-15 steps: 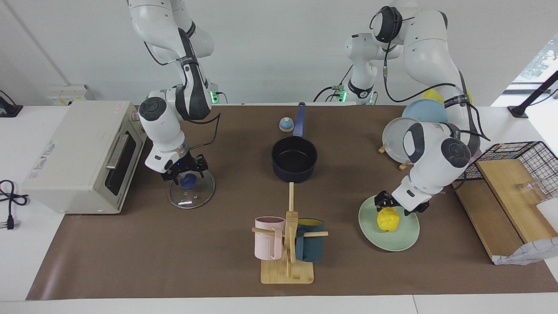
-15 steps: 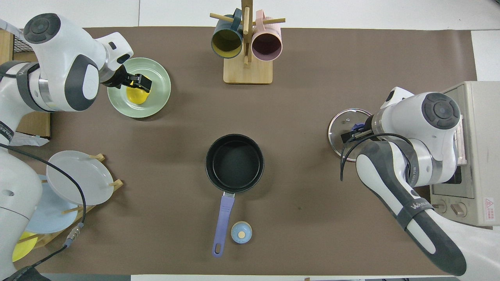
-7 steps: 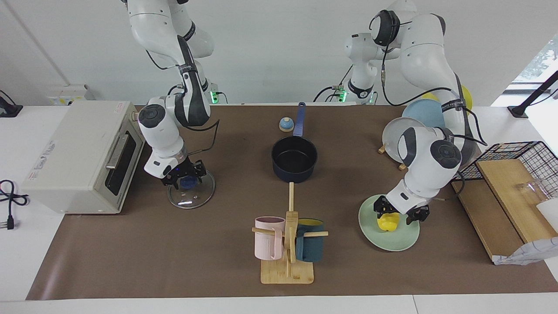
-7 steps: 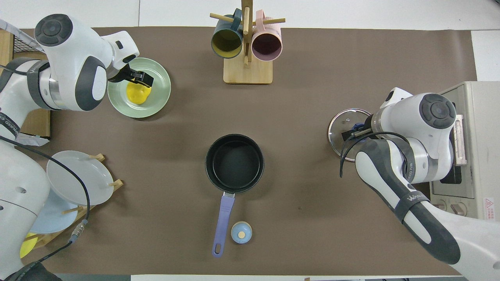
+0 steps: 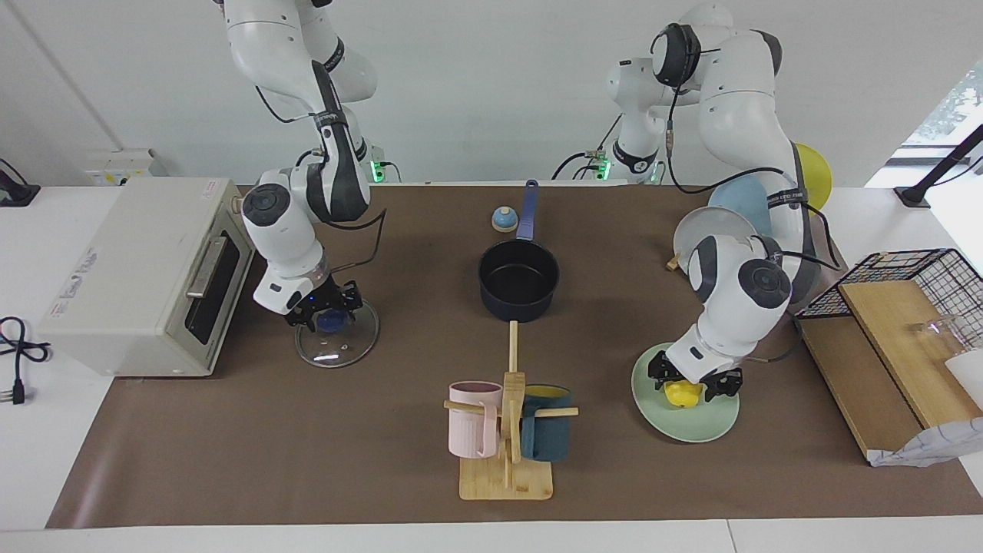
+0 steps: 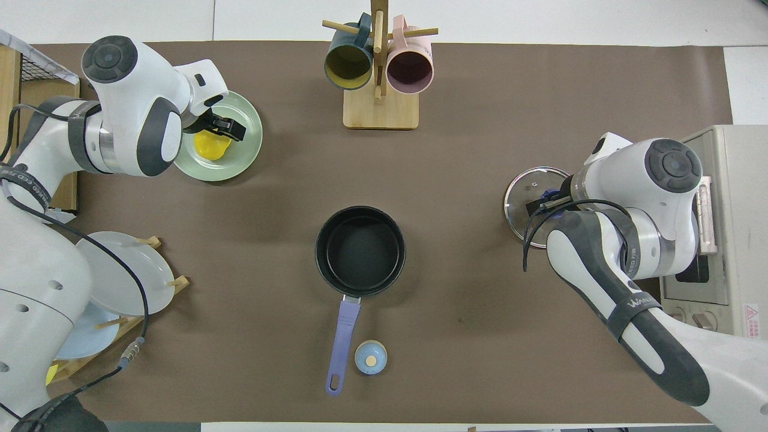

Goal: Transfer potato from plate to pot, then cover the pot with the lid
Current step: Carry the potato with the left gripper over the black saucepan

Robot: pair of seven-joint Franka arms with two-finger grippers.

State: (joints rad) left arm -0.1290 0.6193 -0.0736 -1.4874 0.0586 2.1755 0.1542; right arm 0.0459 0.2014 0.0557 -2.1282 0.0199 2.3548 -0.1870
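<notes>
The fingers [image 5: 657,375] of the left gripper [image 5: 686,384] stand wide, one on each side of the potato [image 5: 682,394], low over the plate [image 5: 691,426]. The potato lies on the plate.

Clock hours are read from the pot [image 5: 518,311], twelve pointing away from the robots. At six, nearest the robots, sits a small bell [image 5: 504,220], just beside the pot's long handle, which also points to six. The pot stands upright at mid-table with nothing in it. Near three lies the lid [image 5: 349,347], flat on the table in front of the toaster oven [image 5: 130,269]. The right gripper [image 5: 326,315] is down at the lid's blue knob [image 5: 332,322]; it has not closed on the knob. At ten is the plate with the potato, well apart from the pot. At twelve, farthest out, stands the mug rack [image 5: 507,478].
</notes>
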